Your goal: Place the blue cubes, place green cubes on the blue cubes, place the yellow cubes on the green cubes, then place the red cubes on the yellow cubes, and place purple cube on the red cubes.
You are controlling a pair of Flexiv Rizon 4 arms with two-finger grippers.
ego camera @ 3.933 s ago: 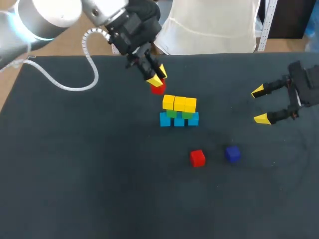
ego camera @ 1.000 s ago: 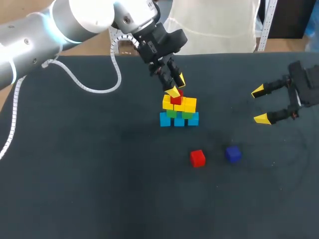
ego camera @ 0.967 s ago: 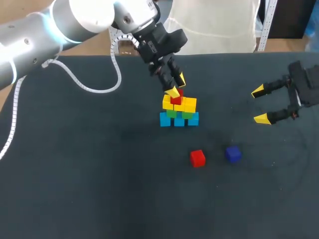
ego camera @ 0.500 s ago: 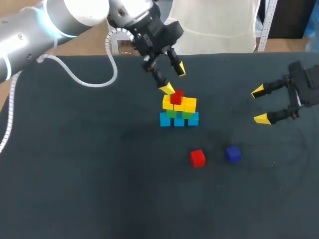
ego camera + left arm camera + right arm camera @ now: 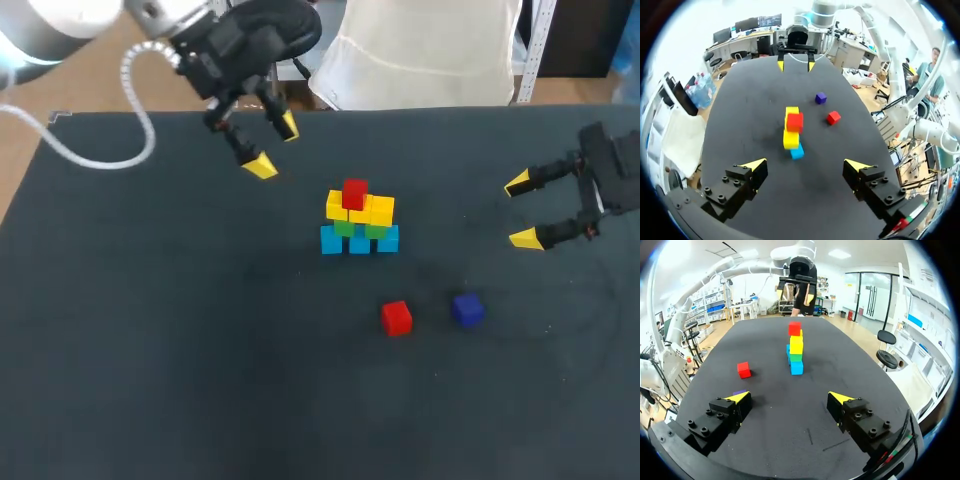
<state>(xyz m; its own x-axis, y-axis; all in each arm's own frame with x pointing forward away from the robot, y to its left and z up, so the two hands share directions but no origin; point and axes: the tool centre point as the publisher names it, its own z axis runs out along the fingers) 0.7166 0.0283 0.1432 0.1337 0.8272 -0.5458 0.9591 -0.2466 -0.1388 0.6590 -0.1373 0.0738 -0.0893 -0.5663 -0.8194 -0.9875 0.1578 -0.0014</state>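
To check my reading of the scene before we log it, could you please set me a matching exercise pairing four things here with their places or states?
Things:
1. top red cube
2. loose red cube
3. purple cube
4. left gripper

Places or states:
A. open, holding nothing
B. on the yellow cubes
C. on the table, nearest the right gripper
D. on the table, next to the purple cube

Pairs: 1-B, 2-D, 3-C, 4-A.
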